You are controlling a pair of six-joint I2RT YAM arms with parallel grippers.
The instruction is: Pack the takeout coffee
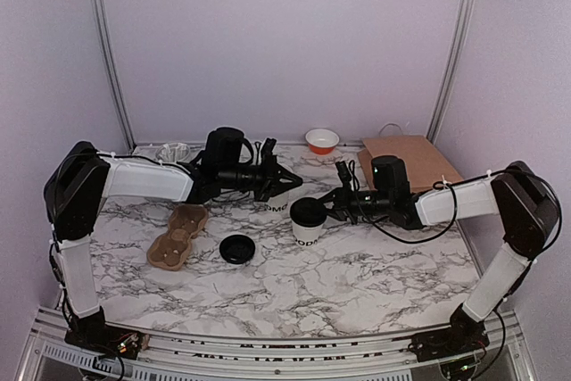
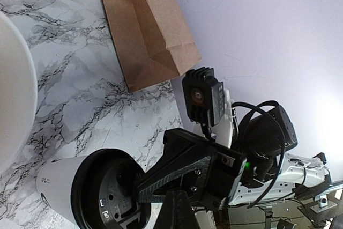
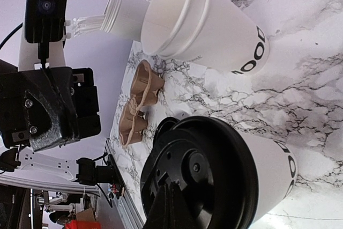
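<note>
Takeout coffee stands upright at the middle of the table, black lid on. Your right gripper is clenched, empty, tips at the lid's right edge; contact unclear. Your left gripper is clenched too, holding nothing, just behind the coffee.

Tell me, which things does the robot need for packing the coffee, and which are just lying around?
For the job:
- coffee cup with its black lid on
- probably the paper bag or the cardboard cup holder, to pack it in

Just lying about:
- loose black lid
- empty white cups
- little red and white bowl
</note>
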